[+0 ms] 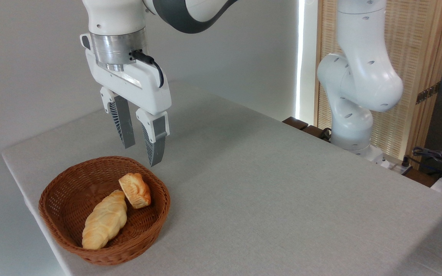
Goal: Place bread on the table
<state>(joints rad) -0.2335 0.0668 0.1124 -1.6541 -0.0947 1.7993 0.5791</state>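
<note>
Bread (135,190), stubby, golden-orange, leaf-scored top, lies in the basket (63,234).

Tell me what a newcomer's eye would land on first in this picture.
The white robot arm's gripper hangs open in the upper left, its tips just above the far rim of the brown wicker basket. The basket sits near the table's left corner and holds two pastries: the small golden-orange bread leaning against the longer pale braided loaf. The rest of the grey-beige cloth shows nothing else on it.
</note>
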